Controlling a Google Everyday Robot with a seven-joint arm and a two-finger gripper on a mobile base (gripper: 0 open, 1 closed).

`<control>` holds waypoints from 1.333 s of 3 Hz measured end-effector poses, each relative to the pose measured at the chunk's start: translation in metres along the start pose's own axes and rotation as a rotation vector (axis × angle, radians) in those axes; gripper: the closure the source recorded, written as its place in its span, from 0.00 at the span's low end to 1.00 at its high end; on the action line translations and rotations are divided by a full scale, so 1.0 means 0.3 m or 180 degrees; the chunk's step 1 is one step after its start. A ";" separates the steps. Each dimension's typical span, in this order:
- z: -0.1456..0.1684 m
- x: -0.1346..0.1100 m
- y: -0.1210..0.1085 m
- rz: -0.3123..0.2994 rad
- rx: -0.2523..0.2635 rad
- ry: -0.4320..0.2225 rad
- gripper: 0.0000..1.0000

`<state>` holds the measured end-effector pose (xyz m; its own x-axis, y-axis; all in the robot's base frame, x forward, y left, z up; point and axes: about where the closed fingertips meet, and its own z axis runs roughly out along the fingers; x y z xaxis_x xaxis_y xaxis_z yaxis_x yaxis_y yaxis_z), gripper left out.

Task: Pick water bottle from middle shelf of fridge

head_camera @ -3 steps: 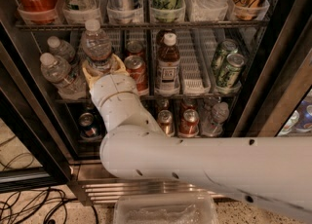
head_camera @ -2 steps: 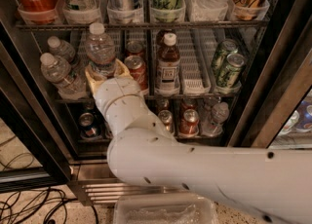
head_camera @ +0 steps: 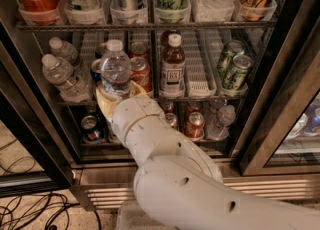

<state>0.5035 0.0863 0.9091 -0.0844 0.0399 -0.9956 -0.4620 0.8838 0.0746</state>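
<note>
The water bottle (head_camera: pixel 115 70), clear and ribbed with a white cap, stands upright between the yellowish fingers (head_camera: pixel 103 101) of my gripper (head_camera: pixel 119 95). The gripper is shut on its lower part. It holds the bottle at the front left of the middle shelf (head_camera: pixel 197 71) of the fridge (head_camera: pixel 280 99). My white arm (head_camera: pixel 170 174) reaches up from the bottom of the view and hides the bottle's base and part of the shelf edge.
Two more water bottles (head_camera: pixel 62 76) lean at the shelf's left. Red cans (head_camera: pixel 141 71), a brown-drink bottle (head_camera: pixel 173 66) and green cans (head_camera: pixel 232 66) stand to the right. Cans (head_camera: pixel 194 124) sit on the shelf below. The black door frame rises at right, and cables (head_camera: pixel 30 209) lie on the floor at left.
The gripper and the water bottle have moved together to the right and lower in view, out towards the front of the shelf. The other drinks have not moved.
</note>
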 end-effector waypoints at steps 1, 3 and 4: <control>-0.029 -0.013 -0.014 0.0172 -0.0090 -0.0053 1.00; -0.027 -0.060 -0.018 0.0375 -0.0156 -0.0235 1.00; -0.012 -0.058 -0.005 0.0690 -0.0315 -0.0241 1.00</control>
<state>0.5025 0.0826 0.9265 -0.1263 0.2618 -0.9568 -0.5247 0.8009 0.2884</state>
